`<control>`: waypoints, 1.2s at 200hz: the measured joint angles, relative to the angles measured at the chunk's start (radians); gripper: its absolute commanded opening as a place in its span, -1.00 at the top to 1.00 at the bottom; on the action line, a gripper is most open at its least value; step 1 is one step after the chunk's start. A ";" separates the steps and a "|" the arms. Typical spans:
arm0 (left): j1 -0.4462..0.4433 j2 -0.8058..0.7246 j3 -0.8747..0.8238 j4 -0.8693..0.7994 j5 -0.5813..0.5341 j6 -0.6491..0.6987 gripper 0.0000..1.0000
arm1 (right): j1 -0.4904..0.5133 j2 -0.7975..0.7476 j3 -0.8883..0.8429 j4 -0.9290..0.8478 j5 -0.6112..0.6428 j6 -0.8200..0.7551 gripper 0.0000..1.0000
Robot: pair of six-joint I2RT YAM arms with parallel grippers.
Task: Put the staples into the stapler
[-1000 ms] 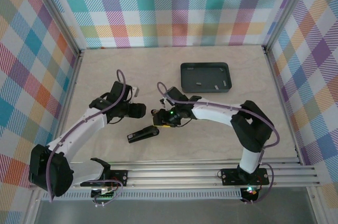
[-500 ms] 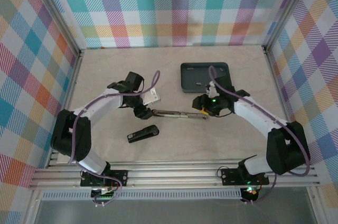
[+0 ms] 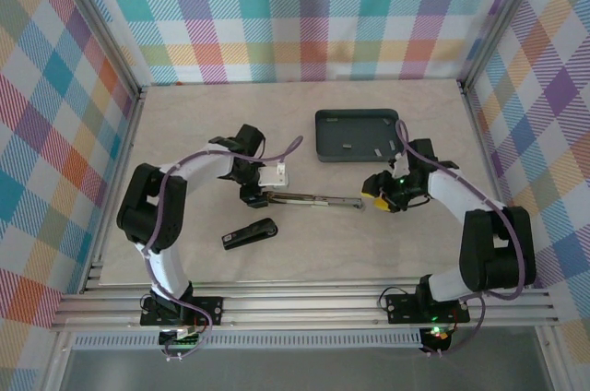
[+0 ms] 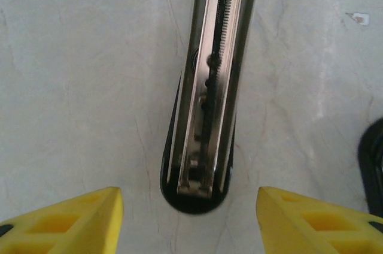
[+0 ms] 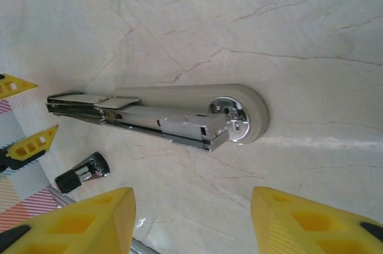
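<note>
Flanking stapler (image 3: 309, 197): left gripper (image 3: 253, 192), right gripper (image 3: 373, 197)

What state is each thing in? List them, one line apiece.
open stapler: swung fully open, lying flat, channel exposed with its spring showing.
black stapler: closed, lying on its side.
staples: loose strips in the tray.
tray: upright, holding the staples.
left gripper: open, nothing held.
right gripper: open, nothing held.

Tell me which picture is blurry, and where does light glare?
Left wrist view: soft throughout, the open stapler smeared, its shiny metal channel glaring. Right wrist view: sharper, the stapler's chrome glinting, a pale sheen across the table. Top external view: evenly lit, only faint shadows under the arms.
</note>
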 measured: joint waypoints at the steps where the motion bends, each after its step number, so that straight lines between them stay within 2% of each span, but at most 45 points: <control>1: 0.000 0.002 0.001 0.000 0.000 0.000 -0.18 | 0.000 0.002 0.000 0.000 -0.001 -0.001 -0.04; 38: -0.022 0.069 0.020 0.005 0.000 0.019 -0.12 | -0.001 0.052 0.000 0.008 -0.024 -0.016 0.03; 75: -0.024 0.092 0.043 0.003 0.000 0.039 0.07 | -0.001 0.088 0.000 0.022 -0.028 -0.021 0.12; 106: -0.028 0.100 0.053 -0.002 -0.009 0.059 0.31 | -0.001 0.124 0.000 0.046 -0.050 -0.022 0.14; 240: -0.030 0.110 0.084 -0.055 -0.035 0.082 0.39 | 0.006 0.247 0.020 0.122 -0.110 -0.011 0.43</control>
